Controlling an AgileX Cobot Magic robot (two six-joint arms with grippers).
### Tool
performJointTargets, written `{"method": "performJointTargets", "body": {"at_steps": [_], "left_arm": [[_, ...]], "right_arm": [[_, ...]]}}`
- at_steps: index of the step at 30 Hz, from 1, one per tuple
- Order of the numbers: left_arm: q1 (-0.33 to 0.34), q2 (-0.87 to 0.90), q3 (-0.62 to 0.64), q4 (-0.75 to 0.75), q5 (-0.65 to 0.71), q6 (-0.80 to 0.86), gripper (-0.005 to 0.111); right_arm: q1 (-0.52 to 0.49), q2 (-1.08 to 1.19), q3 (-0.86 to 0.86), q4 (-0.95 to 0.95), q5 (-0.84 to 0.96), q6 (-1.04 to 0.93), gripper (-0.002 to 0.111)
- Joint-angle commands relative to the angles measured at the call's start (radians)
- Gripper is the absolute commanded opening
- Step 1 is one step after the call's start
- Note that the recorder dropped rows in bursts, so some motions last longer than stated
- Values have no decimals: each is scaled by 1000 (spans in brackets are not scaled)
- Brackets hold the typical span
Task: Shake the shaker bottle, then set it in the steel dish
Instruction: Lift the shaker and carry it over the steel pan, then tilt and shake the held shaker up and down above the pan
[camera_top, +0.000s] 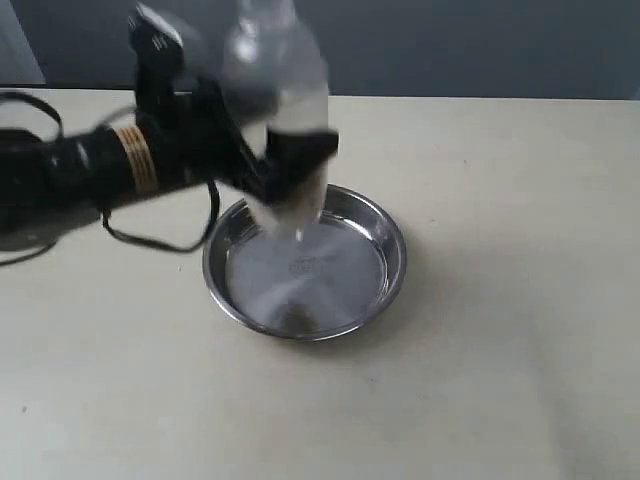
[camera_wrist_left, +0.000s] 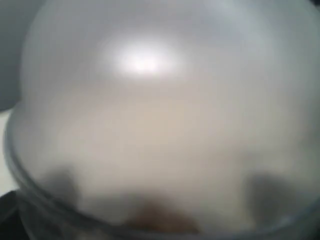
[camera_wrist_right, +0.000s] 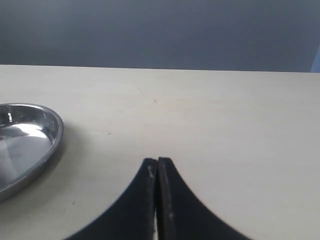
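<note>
The frosted shaker bottle hangs in the air above the steel dish, motion-blurred, with my left gripper shut on its lower body. In the left wrist view the shaker bottle fills nearly the whole picture, with a patch of brown granules low down; the fingers show only as dark blurs behind it. The steel dish also shows at the edge of the right wrist view. My right gripper is shut, holds nothing, and is held well above the table, away from the dish.
The pale beige table carries the dish near its middle. A black cable loops under my left arm, close to the dish's rim. A dark grey wall stands behind the table's far edge.
</note>
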Motion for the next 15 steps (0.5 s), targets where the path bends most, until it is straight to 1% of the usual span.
{"method": "performJointTargets", "body": {"at_steps": [1, 3, 4, 5, 7, 8, 10, 11, 12, 13, 15], "left_arm": [[-12, -136, -21, -59, -102, 17, 0], [-12, -219, -32, -83, 43, 52, 0], [-22, -219, -13, -97, 106, 52, 0], [-32, -186, 19, -107, 130, 59, 0], [-39, -76, 63, -143, 102, 46, 0], [-39, -49, 74, -141, 44, 13, 0], [-39, -75, 77, -82, -95, -2, 0], [-39, -121, 70, -79, -144, -2, 0], [-39, -179, 58, -76, -154, -2, 0], [-39, -223, 51, -74, -127, 11, 0], [-54, -270, 68, -131, 56, 95, 0]], "right_arm": [[4, -4, 1, -1, -12, 0, -1], [4, -4, 1, -1, -12, 0, -1], [4, -4, 1, -1, -12, 0, -1], [4, -4, 1, -1, -12, 0, -1], [4, -4, 1, -1, -12, 0, -1], [4, -4, 1, -1, -12, 0, -1], [4, -4, 1, -1, -12, 0, -1], [4, -4, 1, -1, -12, 0, -1], [4, -4, 1, -1, -12, 0, -1], [4, -4, 1, -1, -12, 0, -1], [4, -4, 1, -1, -12, 0, -1]]}}
